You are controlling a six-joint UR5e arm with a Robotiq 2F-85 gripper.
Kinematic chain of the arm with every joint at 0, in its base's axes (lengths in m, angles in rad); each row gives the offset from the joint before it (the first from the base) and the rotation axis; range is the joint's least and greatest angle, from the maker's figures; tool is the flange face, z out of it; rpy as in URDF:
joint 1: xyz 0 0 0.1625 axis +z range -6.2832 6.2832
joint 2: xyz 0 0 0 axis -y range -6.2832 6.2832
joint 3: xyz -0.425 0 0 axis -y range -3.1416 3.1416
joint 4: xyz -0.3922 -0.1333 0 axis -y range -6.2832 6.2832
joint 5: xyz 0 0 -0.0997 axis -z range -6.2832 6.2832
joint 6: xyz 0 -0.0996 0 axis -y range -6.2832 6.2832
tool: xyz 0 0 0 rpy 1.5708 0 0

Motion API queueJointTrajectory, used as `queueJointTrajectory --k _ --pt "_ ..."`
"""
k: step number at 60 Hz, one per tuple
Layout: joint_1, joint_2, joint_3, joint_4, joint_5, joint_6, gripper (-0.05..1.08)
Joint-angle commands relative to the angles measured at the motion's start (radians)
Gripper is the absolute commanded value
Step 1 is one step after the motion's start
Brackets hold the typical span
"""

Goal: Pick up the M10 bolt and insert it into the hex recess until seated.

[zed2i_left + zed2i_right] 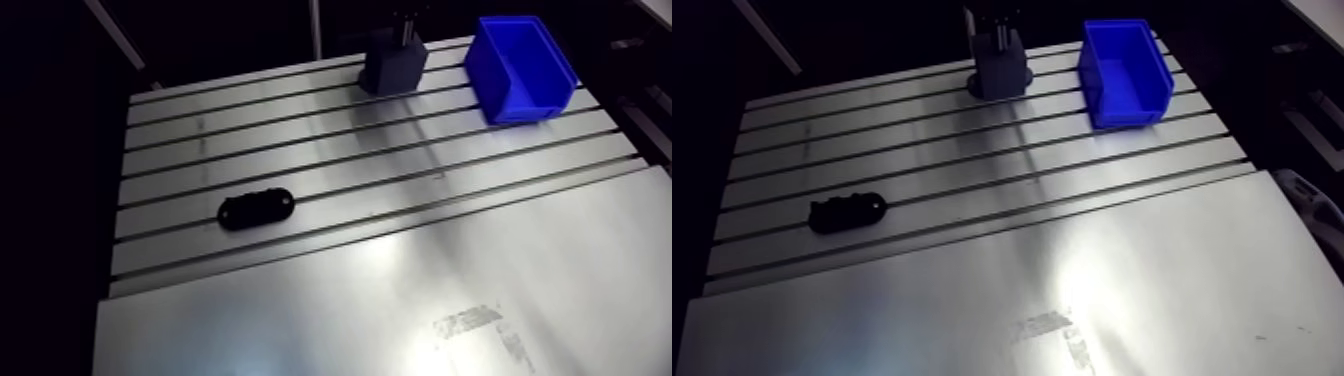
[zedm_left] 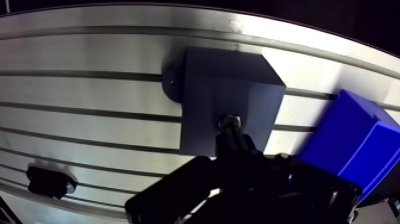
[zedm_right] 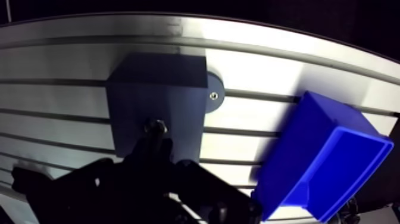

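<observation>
A dark grey block (image 2: pixel 226 89) stands on the slotted table (image 1: pixel 400 290) near its far edge, fastened by a round foot (image 3: pixel 213 94). In the wrist view my gripper (image 2: pixel 236 143) hangs right over the block's top face, shut on the metallic M10 bolt (image 2: pixel 229 123). The bolt's lower end meets the block's top face; the hex recess is hidden under it. In the arm view the gripper (image 1: pixel 404 28) comes down onto the block (image 1: pixel 392 68) and its fingers are too dark to read.
A blue open bin (image 1: pixel 520 68) stands just to the right of the block, close beside the gripper. A black oval fixture (image 1: pixel 256 209) lies on the table's left middle. A smooth plate (image 1: pixel 1072 300) covers the near half.
</observation>
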Motion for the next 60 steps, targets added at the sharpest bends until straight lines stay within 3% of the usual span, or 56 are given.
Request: queueJointTrajectory --k 1,38,39,40,41,42,43,44,45,46,47,60 --pt "0.0 0.0 -0.003 0.001 0.0 -0.005 1.08" --pt "0.006 -0.014 -0.028 0.026 0.004 -0.011 1.04" --pt "0.01 -0.014 -0.028 0.038 0.003 -0.019 0.96" --pt "0.01 -0.014 -0.028 0.038 0.003 -0.019 0.96" --pt "0.015 -0.018 -0.031 0.051 0.004 -0.026 0.76" --pt "0.015 -0.018 -0.031 0.051 0.004 -0.026 0.76" --pt "0.017 -0.022 -0.031 0.064 0.004 -0.034 0.47" --pt "0.017 -0.022 -0.031 0.064 0.004 -0.034 0.47" --pt "0.02 -0.029 -0.033 0.073 0.002 -0.037 0.19" --pt "0.02 -0.029 -0.033 0.073 0.002 -0.037 0.19" --pt "0.021 -0.037 -0.034 0.079 0.003 -0.04 0.03" --pt "0.029 -0.098 -0.043 0.109 0.003 -0.04 0.01"
